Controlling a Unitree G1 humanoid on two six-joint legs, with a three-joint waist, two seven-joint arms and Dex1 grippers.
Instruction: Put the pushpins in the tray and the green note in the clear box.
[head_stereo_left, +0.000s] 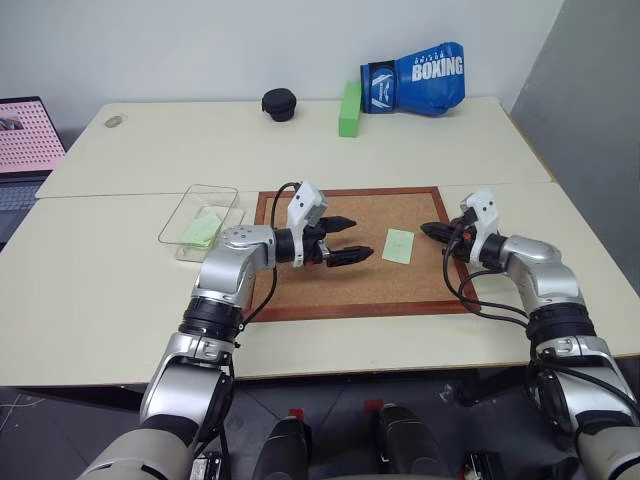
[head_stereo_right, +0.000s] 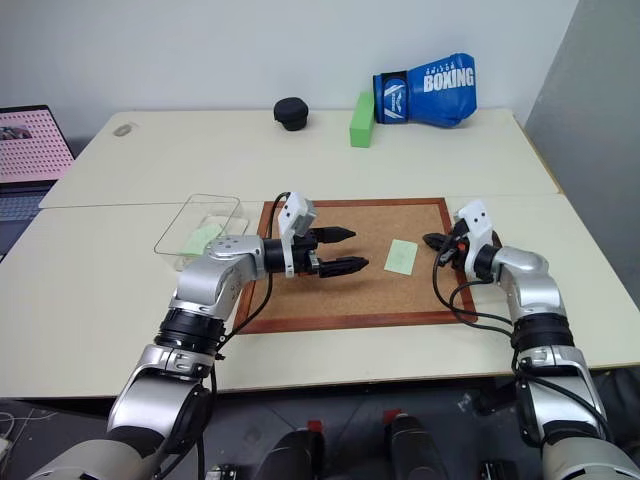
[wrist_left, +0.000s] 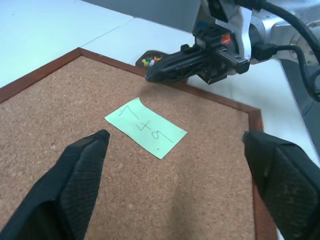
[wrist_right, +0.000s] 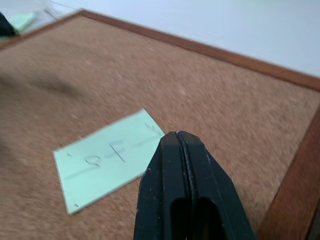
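Left hand (head_stereo_left: 342, 240) spread wide, empty, right hand (wrist_left: 152, 76) pinched closed, hiding most of tray (wrist_left: 145, 55)

Corkboard (head_stereo_left: 300, 290) flat on the desk (head_stereo_left: 100, 290), middle front. Note (head_stereo_left: 398, 245) lying on the corkboard, right of centre, between left gripper (head_stereo_left: 345, 240) and right gripper (head_stereo_left: 432, 231), touching neither. Clear box (head_stereo_left: 190, 205) on the desk just left of the corkboard, another note (head_stereo_left: 203, 231) inside. Tray (wrist_left: 146, 56) with pushpins (wrist_left: 150, 61) beyond the corkboard's right edge. Boxing glove (head_stereo_left: 415, 78), block (head_stereo_left: 349, 108) and a small round case (head_stereo_left: 279, 104) along the far edge.
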